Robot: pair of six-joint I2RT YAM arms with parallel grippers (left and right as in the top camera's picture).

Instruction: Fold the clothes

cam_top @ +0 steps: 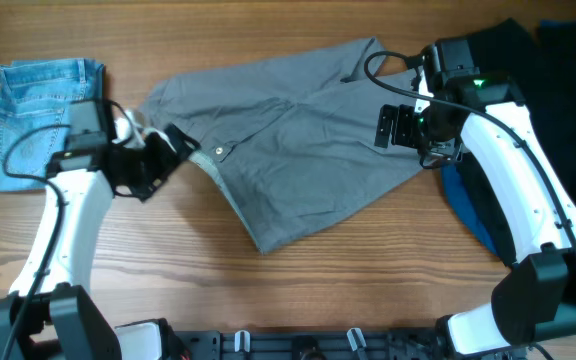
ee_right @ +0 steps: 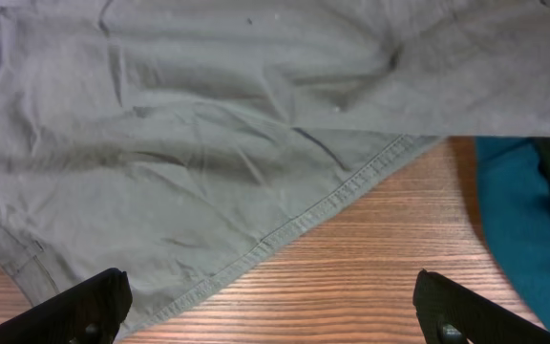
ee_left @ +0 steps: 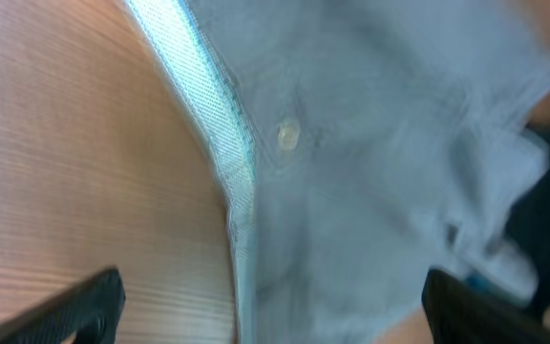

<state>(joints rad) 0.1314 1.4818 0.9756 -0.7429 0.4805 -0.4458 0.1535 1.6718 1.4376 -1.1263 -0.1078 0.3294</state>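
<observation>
Just to the left of the shorts lies a light-blue denim garment (cam_top: 38,115), close to the work; it is only at risk if the left arm swings back across it. The left gripper (ee_left: 270,306) hangs over the waistband end of the plain grey woven shorts (cam_top: 298,140). These lie spread and a little rumpled across the middle of the wood-grain table (cam_top: 268,290), with the pale inner waistband (ee_left: 225,143) turned out along their left edge and a small round button (ee_left: 287,134) just inside it. The gripper's fingers stand wide apart with nothing between them, and the wrist view is blurred. A closure here might take only the turned-out band or a single layer, and the fold would then drag lopsided. A closure over the button might let the cloth slip out mid-carry. At the right end of the shorts, the right gripper (ee_right: 270,306) is likewise spread and empty, over the stitched leg hem (ee_right: 332,205). A pinch set too far in from that hem would bunch the creased fabric instead of lifting a clean edge. Just right of the shorts, a teal-blue cloth (ee_right: 514,220) and a big black garment (cam_top: 558,80) lie close to that hem. A low or wide grasp could catch one of them and pull it into the fold. If the two ends are lifted unevenly, the shorts would likely twist, not double over squarely.
</observation>
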